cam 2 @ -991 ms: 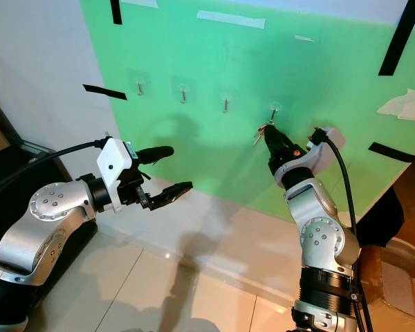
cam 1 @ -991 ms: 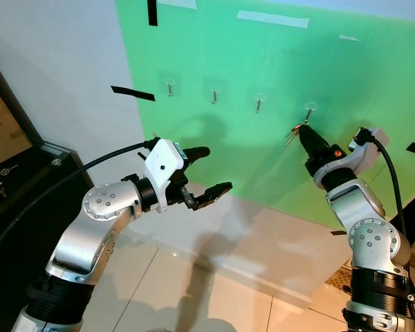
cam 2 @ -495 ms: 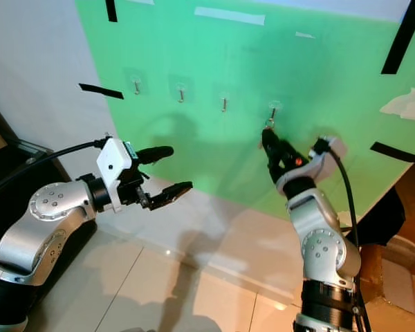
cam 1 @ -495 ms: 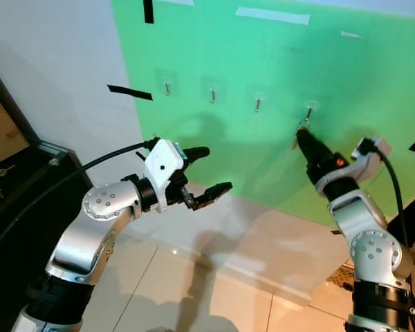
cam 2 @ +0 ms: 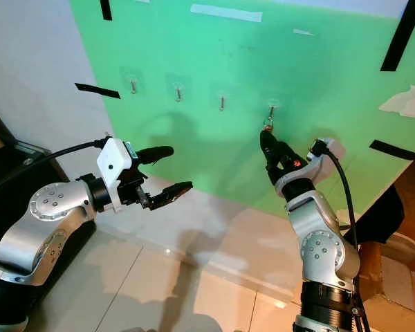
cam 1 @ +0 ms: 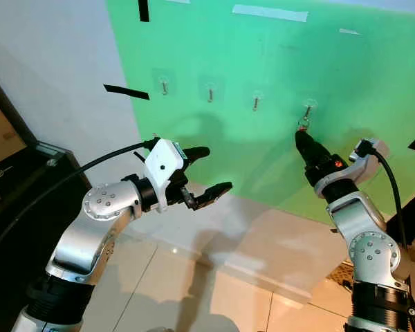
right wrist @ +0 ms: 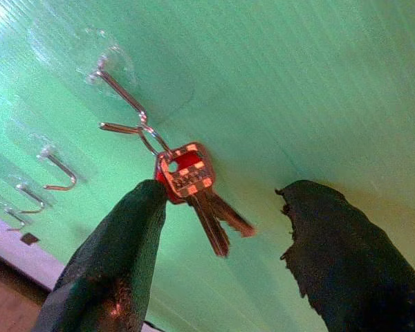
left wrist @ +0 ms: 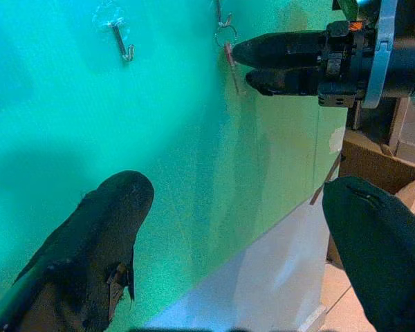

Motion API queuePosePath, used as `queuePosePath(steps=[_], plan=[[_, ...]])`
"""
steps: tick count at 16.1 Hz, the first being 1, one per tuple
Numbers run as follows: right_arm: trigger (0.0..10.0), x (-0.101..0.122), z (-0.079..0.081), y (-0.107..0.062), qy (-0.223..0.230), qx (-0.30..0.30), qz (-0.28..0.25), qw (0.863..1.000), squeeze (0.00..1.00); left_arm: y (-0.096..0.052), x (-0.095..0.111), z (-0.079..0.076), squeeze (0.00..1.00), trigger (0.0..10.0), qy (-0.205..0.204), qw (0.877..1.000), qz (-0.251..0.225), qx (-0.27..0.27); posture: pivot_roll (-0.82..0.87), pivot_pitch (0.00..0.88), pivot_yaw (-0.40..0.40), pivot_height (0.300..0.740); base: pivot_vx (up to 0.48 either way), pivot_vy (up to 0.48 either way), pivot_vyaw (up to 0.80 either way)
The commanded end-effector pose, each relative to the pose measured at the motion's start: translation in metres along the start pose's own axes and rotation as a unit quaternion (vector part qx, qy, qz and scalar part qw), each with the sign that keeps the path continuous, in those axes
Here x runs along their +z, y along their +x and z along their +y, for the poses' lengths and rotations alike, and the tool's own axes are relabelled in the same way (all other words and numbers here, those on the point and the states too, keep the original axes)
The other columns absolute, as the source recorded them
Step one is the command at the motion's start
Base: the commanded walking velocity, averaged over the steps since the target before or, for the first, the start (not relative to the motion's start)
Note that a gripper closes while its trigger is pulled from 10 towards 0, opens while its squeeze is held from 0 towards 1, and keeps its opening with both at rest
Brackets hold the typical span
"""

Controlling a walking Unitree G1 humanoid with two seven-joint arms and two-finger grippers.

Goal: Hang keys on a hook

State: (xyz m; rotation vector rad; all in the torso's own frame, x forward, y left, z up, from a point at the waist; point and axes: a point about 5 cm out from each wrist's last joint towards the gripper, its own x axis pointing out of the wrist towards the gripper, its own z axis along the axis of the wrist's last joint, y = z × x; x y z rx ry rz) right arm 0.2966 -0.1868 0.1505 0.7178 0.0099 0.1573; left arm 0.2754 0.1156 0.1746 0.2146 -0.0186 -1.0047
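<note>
Tiles (cam 1: 194,290), pale and glossy, are seen nearest, under both arms. The left gripper (cam 1: 206,173) is held out in mid-air, well short of the wall, its fingers spread and nothing between them; it is judged idle. Further in, the right gripper (right wrist: 221,256) is raised just below the rightmost hook (right wrist: 117,93), with its fingers parted and the keys (right wrist: 197,190) hanging in the gap between them. One finger (right wrist: 121,263) is seen at the red-patterned key head; whether it is touching cannot be told. The key ring is seen looped on the wire of the hook, so the keys are judged to be carried by the hook and not by the fingers. The step in hand is taken to be release. The next move calls for a straight retreat from the wall with the fingers kept apart, so that the ring is not dragged off the hook's tip. Farthest, a green board (cam 1: 346,76) is fixed against a white wall (cam 1: 55,62), with three more hooks (cam 1: 209,92) set in a row, all bare, and strips of black tape (cam 1: 126,92) at its edges. A dark cabinet (cam 1: 21,187) is noted on the robot's left.
</note>
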Motion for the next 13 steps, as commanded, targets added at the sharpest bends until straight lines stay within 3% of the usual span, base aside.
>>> queuePosePath(steps=[1, 3, 6, 8, 9, 10, 11, 12, 13], plan=[[10.0, 0.007, 0.005, -0.002, 0.005, 0.019, -0.024, 1.000, 0.00, 0.001, 0.003, 0.000, 0.00, 10.0, 0.005, 1.000, -0.001, -0.001, -0.06, 0.000, 0.036, 0.740, 0.000, 0.000, 0.00], [10.0, 0.010, 0.014, -0.007, 0.002, 0.058, -0.029, 0.998, 0.00, 0.000, 0.002, 0.000, 0.00, 10.0, -0.001, 1.000, -0.006, 0.008, -0.06, 0.000, 0.037, 0.740, 0.000, 0.000, 0.00], [10.0, 0.003, 0.023, -0.022, -0.026, 0.106, 0.003, 0.994, 0.00, -0.007, -0.006, 0.009, 0.00, 10.0, -0.008, 0.997, -0.002, 0.077, -0.07, 0.000, 0.037, 0.740, 0.000, 0.000, 0.00], [10.0, -0.006, 0.018, -0.028, -0.080, 0.080, 0.033, 0.993, 0.00, -0.016, -0.014, 0.015, 0.00, 10.0, -0.011, 0.991, 0.012, 0.134, -0.07, 0.000, 0.035, 0.740, 0.000, 0.000, 0.00], [10.0, -0.013, 0.011, -0.031, -0.136, 0.041, 0.052, 0.989, 0.00, -0.026, -0.024, 0.018, 0.00, 10.0, -0.015, 0.983, 0.036, 0.178, -0.07, 0.000, 0.032, 0.740, 0.000, 0.000, 0.00], [10.0, -0.015, 0.009, -0.032, -0.152, 0.030, 0.057, 0.986, 0.00, -0.029, -0.028, 0.019, 0.00, 10.0, -0.015, 0.980, 0.047, 0.194, -0.07, 0.000, 0.032, 0.740, 0.000, 0.000, 0.00], [10.0, -0.023, 0.003, -0.033, -0.174, -0.006, 0.073, 0.982, 0.00, -0.039, -0.043, 0.025, 0.00, 10.0, 0.000, 0.964, 0.093, 0.249, -0.08, 0.000, 0.027, 0.740, 0.000, 0.000, 0.00], [10.0, -0.039, -0.012, -0.034, -0.205, -0.078, 0.099, 0.971, 0.00, -0.053, -0.062, 0.031, 0.00, 10.0, -0.010, 0.935, 0.130, 0.330, -0.07, 0.000, 0.019, 0.740, 0.000, 0.000, 0.00], [10.0, -0.042, -0.016, -0.034, -0.208, -0.095, 0.102, 0.968, 0.00, -0.055, -0.065, 0.031, 0.00, 10.0, -0.015, 0.930, 0.133, 0.342, -0.07, 0.000, 0.019, 0.740, 0.000, 0.000, 0.00]])
